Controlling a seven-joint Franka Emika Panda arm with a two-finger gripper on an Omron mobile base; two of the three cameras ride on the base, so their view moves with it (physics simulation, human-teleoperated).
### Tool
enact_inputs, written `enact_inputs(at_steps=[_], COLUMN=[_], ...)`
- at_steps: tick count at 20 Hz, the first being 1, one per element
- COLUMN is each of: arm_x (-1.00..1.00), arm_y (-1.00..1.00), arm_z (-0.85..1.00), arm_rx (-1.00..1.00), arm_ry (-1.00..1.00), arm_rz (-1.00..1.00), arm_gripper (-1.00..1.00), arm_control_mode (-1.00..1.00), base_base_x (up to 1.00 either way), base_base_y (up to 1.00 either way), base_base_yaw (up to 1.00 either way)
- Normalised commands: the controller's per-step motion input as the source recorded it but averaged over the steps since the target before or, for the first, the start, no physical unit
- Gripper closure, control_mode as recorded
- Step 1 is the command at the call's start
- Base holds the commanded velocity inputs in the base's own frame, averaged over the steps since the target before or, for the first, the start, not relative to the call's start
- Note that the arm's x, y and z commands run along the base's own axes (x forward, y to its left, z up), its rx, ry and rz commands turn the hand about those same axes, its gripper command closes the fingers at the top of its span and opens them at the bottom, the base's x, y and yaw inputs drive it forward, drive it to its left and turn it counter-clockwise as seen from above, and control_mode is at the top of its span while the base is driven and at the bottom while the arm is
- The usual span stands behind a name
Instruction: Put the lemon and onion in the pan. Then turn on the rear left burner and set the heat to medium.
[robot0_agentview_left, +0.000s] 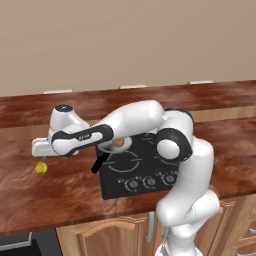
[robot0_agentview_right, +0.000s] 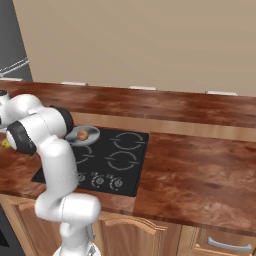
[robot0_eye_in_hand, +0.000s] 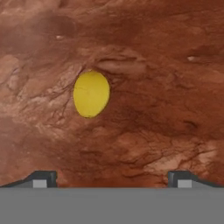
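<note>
- Left base view: the hand (robot0_agentview_left: 44, 153) hangs just above the lemon (robot0_agentview_left: 41, 168), which lies on the bare bench (robot0_agentview_left: 60, 195), left of the cooktop (robot0_agentview_left: 137, 170). The onion (robot0_agentview_left: 118, 142) already sits in the pan (robot0_agentview_left: 114, 145), partly hidden behind the forearm; the pan's black handle (robot0_agentview_left: 100, 162) points out toward the bench's near edge. Judgement: the lemon pick-up is the step in hand; the burner step is not begun.
- Right base view: the onion (robot0_agentview_right: 83, 134) rests inside the pan (robot0_agentview_right: 84, 136) on the rear left burner, well off to the hand's side. A sliver of the lemon (robot0_agentview_right: 5, 144) shows past the elbow. The knobs (robot0_agentview_right: 98, 180) line the cooktop's near edge, partly hidden by the arm.
- Hand view: the fingertips (robot0_eye_in_hand: 41, 180) stand wide apart, holding nothing. The lemon (robot0_eye_in_hand: 91, 94) lies ahead, nearer the midline than either finger, clear of both tips. Judgement: the next move calls for a slight sideways correction to centre the fruit, then a straight descent and closing. Nothing stands near it; the chief risk is the round fruit rolling off if one tip touches first.
</note>
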Motion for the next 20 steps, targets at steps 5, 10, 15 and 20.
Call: enact_inputs(at_steps=[5,10,15,20], arm_x=[0.14,0.22,0.21,0.25], arm_y=[0.0,0.04,0.22,0.26], arm_z=[-0.31,-0.33,-0.05,0.0], arm_rx=[0.0,0.0,0.0,0.0], arm_ry=[0.01,0.0,0.01,0.01], arm_rz=[0.0,0.0,0.0,0.0], arm_gripper=[-1.0,-1.0,-1.0,-1.0], arm_control_mode=[-1.0,-1.0,-1.0,-1.0], base_base_x=[0.0,0.0,0.0,0.0], base_base_y=[0.0,0.0,0.0,0.0], base_base_yaw=[0.0,0.0,0.0,0.0])
